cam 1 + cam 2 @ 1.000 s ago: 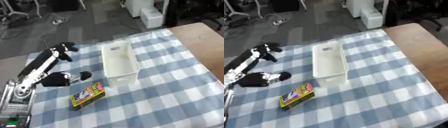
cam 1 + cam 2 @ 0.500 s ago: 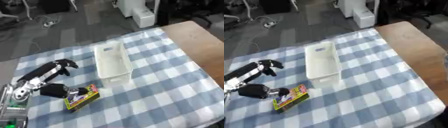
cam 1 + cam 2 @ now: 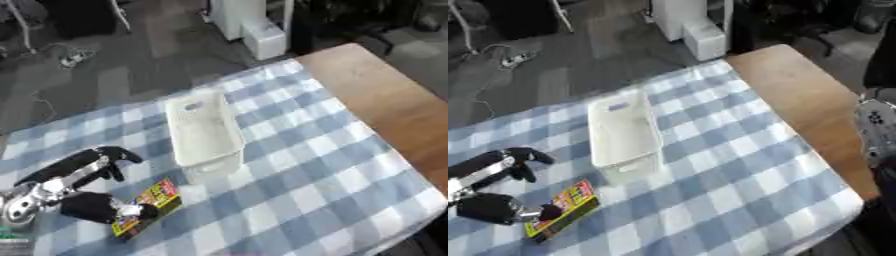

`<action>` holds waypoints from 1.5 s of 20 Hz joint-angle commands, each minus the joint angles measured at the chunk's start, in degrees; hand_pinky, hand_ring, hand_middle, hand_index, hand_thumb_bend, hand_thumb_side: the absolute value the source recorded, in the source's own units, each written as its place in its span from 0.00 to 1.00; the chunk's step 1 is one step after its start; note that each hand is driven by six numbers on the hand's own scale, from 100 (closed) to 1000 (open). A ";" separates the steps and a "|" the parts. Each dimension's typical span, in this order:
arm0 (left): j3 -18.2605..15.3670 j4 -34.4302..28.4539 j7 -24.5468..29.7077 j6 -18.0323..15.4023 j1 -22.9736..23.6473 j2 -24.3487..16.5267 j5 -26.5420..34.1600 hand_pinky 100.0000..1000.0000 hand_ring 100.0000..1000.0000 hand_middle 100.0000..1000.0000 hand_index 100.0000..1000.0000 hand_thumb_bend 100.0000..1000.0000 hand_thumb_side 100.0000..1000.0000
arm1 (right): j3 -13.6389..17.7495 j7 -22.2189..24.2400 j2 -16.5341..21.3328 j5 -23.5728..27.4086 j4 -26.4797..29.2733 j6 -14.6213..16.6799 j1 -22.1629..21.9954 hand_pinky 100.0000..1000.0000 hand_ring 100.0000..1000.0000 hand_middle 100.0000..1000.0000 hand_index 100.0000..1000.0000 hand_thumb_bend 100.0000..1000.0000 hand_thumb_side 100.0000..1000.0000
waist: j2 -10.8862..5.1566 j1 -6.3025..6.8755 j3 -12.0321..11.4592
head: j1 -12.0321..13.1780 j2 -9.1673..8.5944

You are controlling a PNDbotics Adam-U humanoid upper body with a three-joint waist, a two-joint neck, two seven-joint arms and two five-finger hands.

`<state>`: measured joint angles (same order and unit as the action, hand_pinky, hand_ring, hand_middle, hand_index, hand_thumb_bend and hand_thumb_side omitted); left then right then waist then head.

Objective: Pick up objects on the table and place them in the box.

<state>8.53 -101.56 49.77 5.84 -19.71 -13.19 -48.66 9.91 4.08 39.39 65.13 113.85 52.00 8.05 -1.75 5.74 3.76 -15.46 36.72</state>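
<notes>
A flat yellow, red and green packet (image 3: 147, 207) lies on the checked cloth near the front left. The white box (image 3: 204, 130) stands empty in the middle of the table, its long side running away from me. My left hand (image 3: 52, 187) comes in from the lower left. Its fingers (image 3: 109, 156) reach up and right with the tips bent, holding nothing. The thumb (image 3: 109, 208) points right, and its tip hovers above the packet. Only a grey and black part of my right hand (image 3: 877, 130) shows at the right edge, pointing up.
The blue and white checked cloth (image 3: 297, 185) covers most of the table. A bare wooden strip (image 3: 385, 100) runs along the right side. Beyond the far edge lie the floor, a white cabinet (image 3: 254, 30) and chair legs.
The whole picture has shifted, so the camera has moved. My left hand's thumb has come down over the packet; a second ago it was higher.
</notes>
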 commanded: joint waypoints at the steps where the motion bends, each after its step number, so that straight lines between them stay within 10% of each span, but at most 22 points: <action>1: -0.24 -0.59 0.42 0.20 -1.18 -1.29 -0.73 0.71 0.67 0.83 0.88 0.64 0.59 | 0.46 -0.32 1.92 -0.35 0.74 -0.03 0.35 0.44 0.42 0.41 0.55 0.00 1.00 | -0.55 -0.40 0.04 | 0.23 -0.72; 10: -1.25 -0.97 1.29 1.40 -1.86 -0.22 -3.45 0.69 0.67 0.82 0.86 0.63 0.60 | 0.40 -0.51 1.90 -0.64 0.74 -0.03 0.26 0.44 0.42 0.41 0.55 0.00 1.00 | -0.66 -0.44 0.00 | 2.98 1.12; 16: -1.56 -0.61 2.18 2.02 -2.33 0.84 -5.08 0.64 0.65 0.82 0.88 0.63 0.60 | -0.03 -0.35 1.87 -0.73 0.74 -0.03 0.23 0.44 0.42 0.41 0.55 0.00 1.00 | -0.72 -0.30 0.08 | 11.58 2.36; 30: -1.05 3.59 2.19 3.28 -2.35 1.75 -7.19 0.51 0.64 0.83 0.89 0.63 0.57 | -0.40 0.95 1.86 -0.51 0.74 -0.03 -0.20 0.44 0.42 0.41 0.55 0.00 1.00 | -0.74 -0.32 -0.12 | 9.72 4.85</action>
<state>7.66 -97.76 52.13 8.88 -21.43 -11.44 -55.38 9.19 4.74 39.39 64.52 113.85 52.05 7.43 -2.02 5.80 3.71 -5.13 41.73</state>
